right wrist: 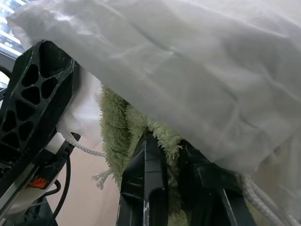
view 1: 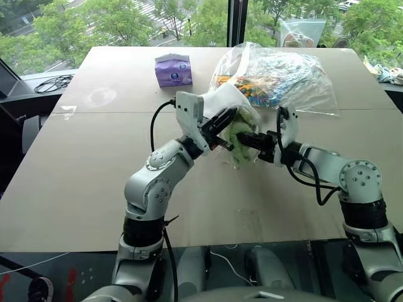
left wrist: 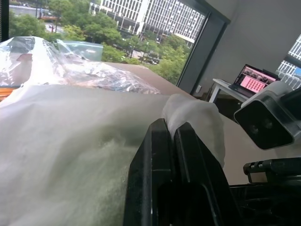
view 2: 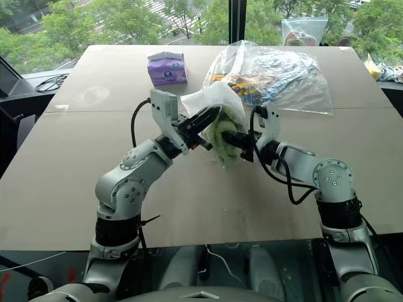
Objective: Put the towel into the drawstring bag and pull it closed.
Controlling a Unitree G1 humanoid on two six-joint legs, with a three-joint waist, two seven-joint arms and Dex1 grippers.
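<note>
White, thin fabric of the drawstring bag (view 2: 217, 104) is pinched above the surface (view 2: 75, 163) by the left gripper (view 2: 206, 119); the fluffy green towel (right wrist: 122, 127), at its mouth, is clamped by the right gripper (view 2: 232, 138).

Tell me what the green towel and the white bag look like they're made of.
The towel looks like fluffy terry cloth, with a shaggy looped pile. The drawstring bag seems a thin, matte, semi-translucent fabric, possibly non-woven: it creases softly and the green shows faintly through it.
</note>
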